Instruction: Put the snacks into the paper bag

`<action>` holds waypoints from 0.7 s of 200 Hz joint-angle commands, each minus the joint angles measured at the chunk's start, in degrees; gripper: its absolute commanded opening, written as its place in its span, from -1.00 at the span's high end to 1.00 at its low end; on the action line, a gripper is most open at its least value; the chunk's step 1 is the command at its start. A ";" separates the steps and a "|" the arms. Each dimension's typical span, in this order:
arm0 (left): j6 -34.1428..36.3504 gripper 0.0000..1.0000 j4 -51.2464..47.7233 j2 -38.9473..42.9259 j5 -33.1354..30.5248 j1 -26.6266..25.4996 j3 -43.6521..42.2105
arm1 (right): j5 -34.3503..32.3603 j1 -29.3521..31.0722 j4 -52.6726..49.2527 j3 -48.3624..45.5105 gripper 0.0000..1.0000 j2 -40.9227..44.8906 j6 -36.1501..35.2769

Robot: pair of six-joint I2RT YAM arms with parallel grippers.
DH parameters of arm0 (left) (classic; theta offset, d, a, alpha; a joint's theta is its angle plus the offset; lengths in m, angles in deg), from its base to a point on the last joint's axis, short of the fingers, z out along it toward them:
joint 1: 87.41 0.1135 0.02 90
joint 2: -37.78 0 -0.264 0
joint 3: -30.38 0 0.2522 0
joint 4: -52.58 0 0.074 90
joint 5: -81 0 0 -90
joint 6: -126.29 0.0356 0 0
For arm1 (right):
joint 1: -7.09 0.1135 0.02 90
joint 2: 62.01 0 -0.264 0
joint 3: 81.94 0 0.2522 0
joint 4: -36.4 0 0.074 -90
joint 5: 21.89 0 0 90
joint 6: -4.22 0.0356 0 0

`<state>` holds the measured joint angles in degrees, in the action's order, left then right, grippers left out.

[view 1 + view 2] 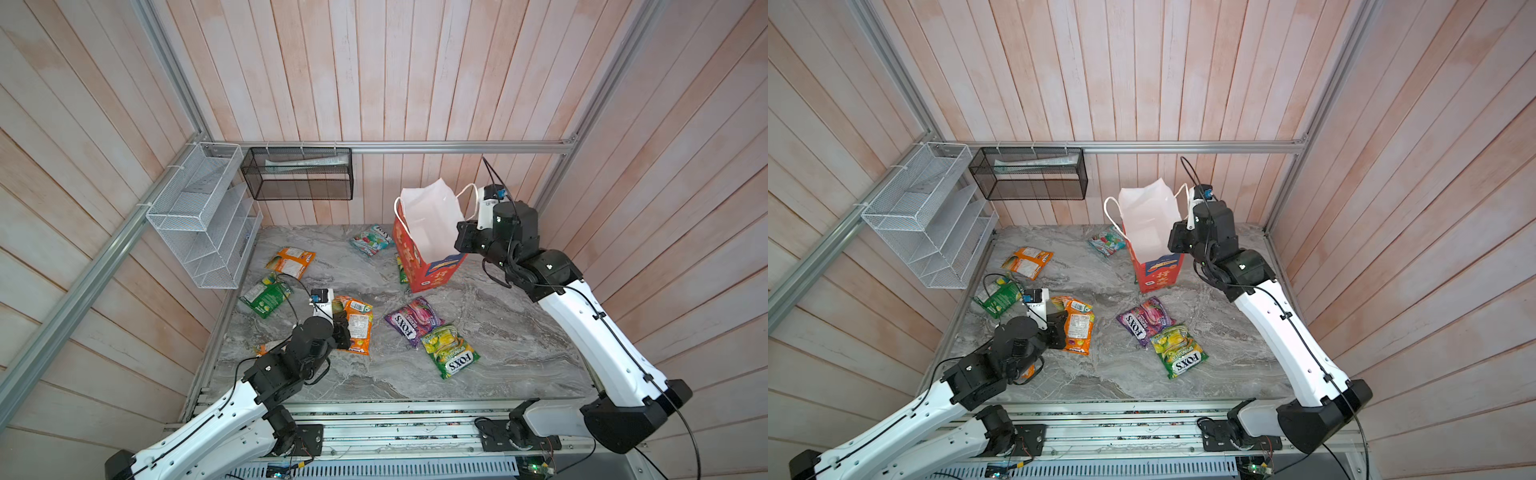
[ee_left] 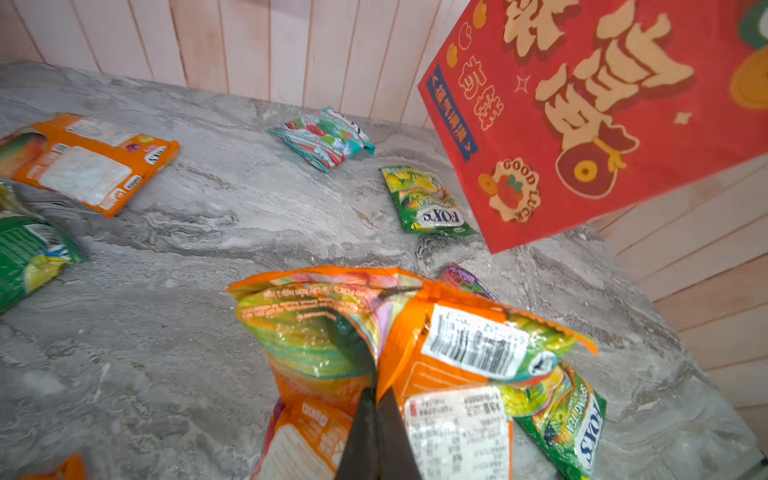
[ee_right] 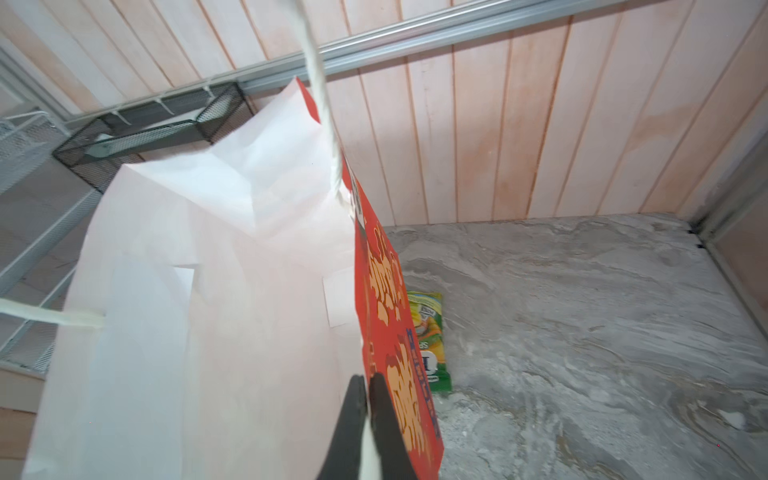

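Marble tabletop (image 1: pixel 374 374) — we see left gripper (image 2: pixel 376 390) pinching the orange pouch (image 1: pixel 359 328), paper bag (image 1: pixel 428 224) beyond it to the right — its wall pinched by right gripper (image 3: pixel 368 380).

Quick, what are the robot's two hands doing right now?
Left gripper: closed, holding an orange snack pouch.
Right gripper: closed, pinching the paper bag wall.

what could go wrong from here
1. The left gripper pinches only a crumpled fold of the orange pouch; the glossy film might slip out in transit.
2. The right gripper holds the paper bag by one wall, and it appears to lean; it could tip or its mouth sag shut.
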<state>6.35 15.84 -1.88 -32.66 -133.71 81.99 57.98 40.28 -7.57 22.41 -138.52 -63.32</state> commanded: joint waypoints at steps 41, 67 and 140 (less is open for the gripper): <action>-5.55 1.00 -7.52 20.76 -11.47 -0.19 4.13 | 3.48 11.03 13.00 -13.38 1.00 -0.75 7.69; -4.46 1.00 -7.89 22.96 -11.81 -0.19 9.68 | 4.00 13.26 18.02 -17.18 1.00 -1.91 9.46; 2.24 1.00 8.25 4.91 2.39 -0.17 22.11 | 6.43 14.04 18.71 -13.72 1.00 -9.69 10.09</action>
<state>4.58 15.03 10.33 -37.41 -133.71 99.30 61.76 54.36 10.09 5.80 -145.04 -54.23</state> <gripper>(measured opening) 0.048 0.041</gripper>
